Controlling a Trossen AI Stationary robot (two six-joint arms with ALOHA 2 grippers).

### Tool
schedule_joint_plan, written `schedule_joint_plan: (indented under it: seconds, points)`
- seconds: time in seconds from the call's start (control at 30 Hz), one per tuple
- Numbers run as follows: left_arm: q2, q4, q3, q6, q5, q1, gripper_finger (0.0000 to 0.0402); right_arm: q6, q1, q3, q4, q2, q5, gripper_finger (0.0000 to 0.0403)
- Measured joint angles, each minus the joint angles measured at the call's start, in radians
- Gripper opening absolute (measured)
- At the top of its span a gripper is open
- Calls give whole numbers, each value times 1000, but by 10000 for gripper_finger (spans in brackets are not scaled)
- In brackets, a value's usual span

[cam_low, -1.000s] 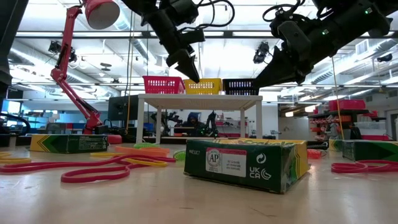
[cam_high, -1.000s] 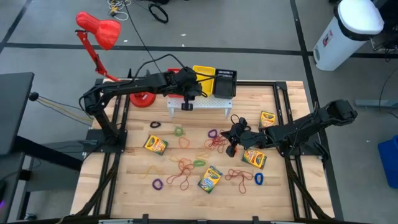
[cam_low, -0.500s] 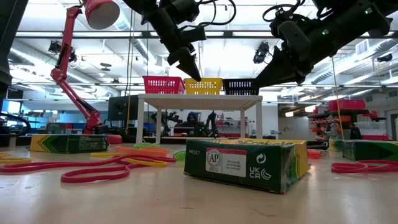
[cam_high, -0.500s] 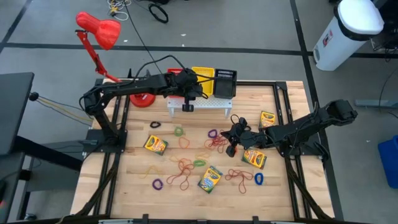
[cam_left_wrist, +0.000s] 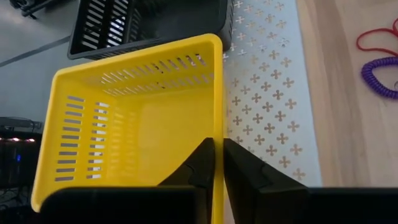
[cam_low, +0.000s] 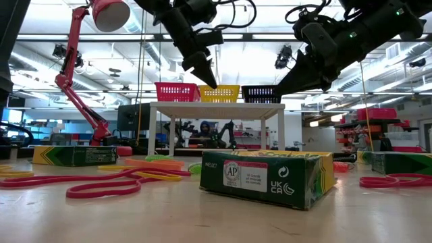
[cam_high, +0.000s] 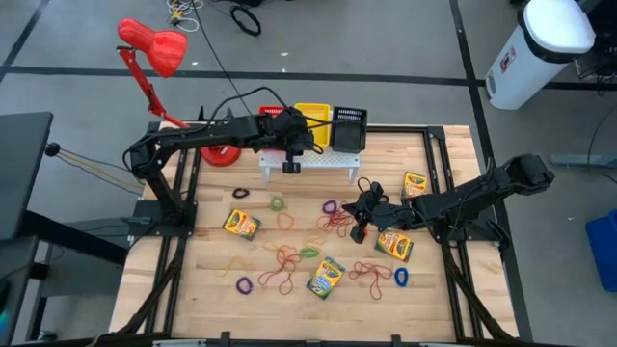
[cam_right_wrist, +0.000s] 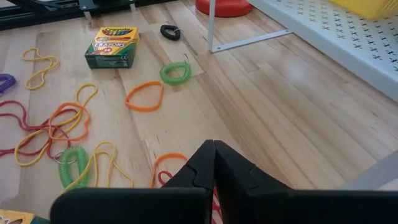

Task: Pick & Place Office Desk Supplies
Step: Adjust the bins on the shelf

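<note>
Crayon boxes point(cam_high: 326, 277) untouched, left gripper point(cam_left_wrist: 217, 163) closed on the yellow basket's rim

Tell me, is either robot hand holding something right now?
Yes. The left hand is shut on the rim of the yellow basket. The right hand is shut too, empty, over the rubber bands.
</note>
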Motion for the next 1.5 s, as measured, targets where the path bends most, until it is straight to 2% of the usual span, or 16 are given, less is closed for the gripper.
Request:
schedule_joint_plan:
  seconds: [0.43,0.67,0.77,0.93,1.07,1.2,1.37,1.5]
  points:
    - [0,-2,0,12,-9,-17,99,6,0,0,0,0,-9,14]
    - [-66,17,-1,81,-91,-51,114,13,0,0,8,0,-14,14]
    - [-122,15,-1,57,-48,-64,114,27,0,0,13,0,-15,14]
    - [-214,13,-19,-123,171,-63,94,51,-21,0,22,-20,-28,14]
    - [-278,187,-155,-201,311,-73,53,86,-75,0,-23,-112,-20,5]
    - [-337,461,-364,-242,332,-106,13,92,-187,0,-99,-241,30,7]
    - [-403,862,-627,-302,368,-166,9,76,-441,0,-220,-336,-7,4]
    - [-437,1159,-807,-384,371,-202,13,68,-683,0,-231,-333,-124,3]
